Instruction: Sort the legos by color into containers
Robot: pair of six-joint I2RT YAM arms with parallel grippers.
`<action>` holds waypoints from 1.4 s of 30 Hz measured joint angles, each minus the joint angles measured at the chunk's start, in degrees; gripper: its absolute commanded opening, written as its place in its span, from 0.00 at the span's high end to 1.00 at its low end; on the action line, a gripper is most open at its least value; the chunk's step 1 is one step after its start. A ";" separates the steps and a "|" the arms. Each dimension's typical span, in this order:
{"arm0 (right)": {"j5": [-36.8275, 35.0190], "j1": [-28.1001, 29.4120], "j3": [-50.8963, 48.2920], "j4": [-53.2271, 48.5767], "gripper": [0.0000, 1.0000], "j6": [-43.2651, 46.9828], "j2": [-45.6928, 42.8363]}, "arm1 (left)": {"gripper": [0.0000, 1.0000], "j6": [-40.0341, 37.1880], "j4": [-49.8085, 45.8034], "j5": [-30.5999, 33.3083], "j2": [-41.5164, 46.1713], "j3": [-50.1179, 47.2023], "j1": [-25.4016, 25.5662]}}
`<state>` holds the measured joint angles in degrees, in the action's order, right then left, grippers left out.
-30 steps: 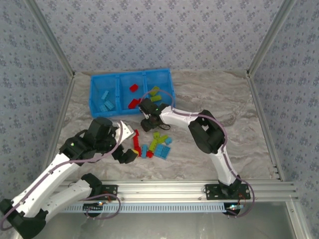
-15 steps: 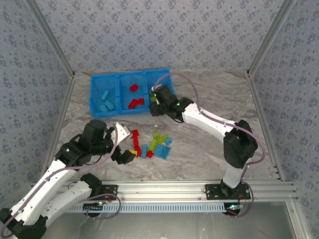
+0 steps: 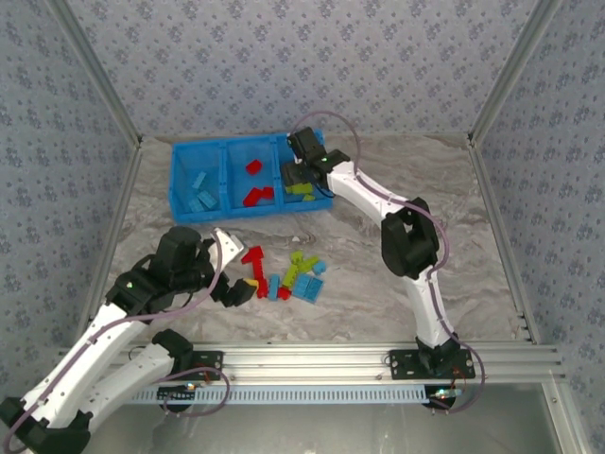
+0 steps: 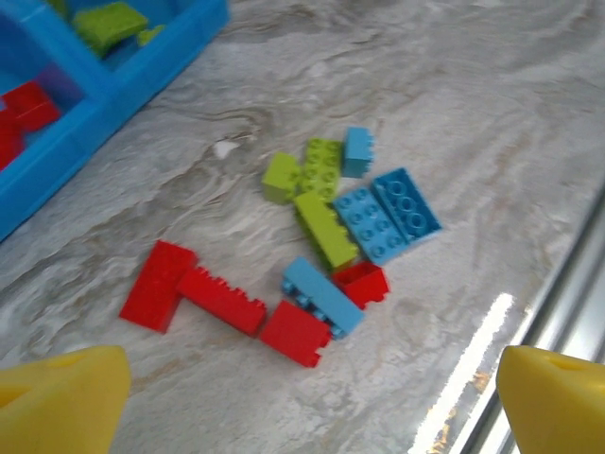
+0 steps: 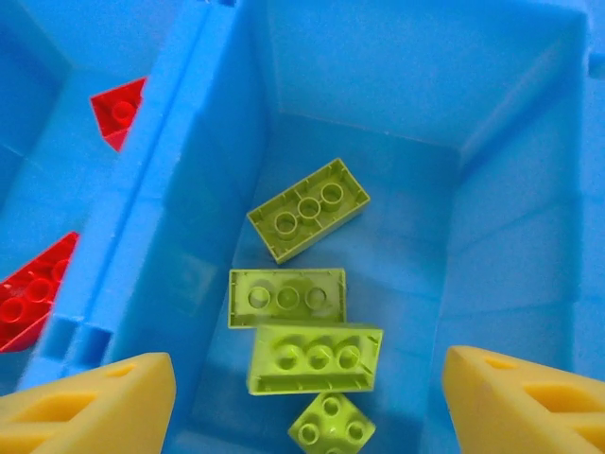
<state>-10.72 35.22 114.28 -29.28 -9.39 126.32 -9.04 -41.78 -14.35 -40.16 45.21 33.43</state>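
The blue tray [image 3: 217,216] lies at the table's far left with three containers: light blue legos [image 3: 200,192] in the left one, red [image 3: 255,184] in the middle, lime green [image 3: 302,187] in the right. My right gripper [image 3: 301,175] hangs open over the right container; several green bricks [image 5: 315,357] lie loose below its yellow fingertips [image 5: 85,402]. A mixed pile of red, green and blue legos [image 3: 284,274] rests on the table. My left gripper [image 3: 241,272] is open just left of that pile, its fingertips [image 4: 57,397] wide apart short of the red bricks [image 4: 219,301].
The tray's near corner [image 4: 95,104] is up and left of the pile. An aluminium rail [image 3: 378,355] runs along the table's front edge. Patterned walls close in the left, back and right sides. Bare marbled table lies to the right of the pile.
My right gripper has travelled from the pile's far edge up to the tray's right container and its jaws have opened wider. The left arm has barely shifted.
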 measured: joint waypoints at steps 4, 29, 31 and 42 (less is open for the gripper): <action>0.37 0.22 -0.48 -1.44 0.23 0.07 -3.48 | 0.01 6.91 -0.44 8.04 -4.42 1.66 -0.33; 9.42 11.69 -53.51 -2.62 0.00 -0.76 -59.08 | 0.04 63.12 7.69 28.30 -53.62 9.40 4.09; 9.05 11.98 -53.51 -2.34 0.00 -0.92 -59.10 | 0.04 63.08 9.53 28.28 -56.41 9.99 4.09; 9.35 14.45 -54.27 -1.84 0.00 -2.60 -57.61 | 0.30 61.72 13.03 28.13 -58.23 10.47 2.45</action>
<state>-1.37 49.67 60.01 -31.11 -11.99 68.71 52.69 -28.75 13.78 -98.39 55.68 35.88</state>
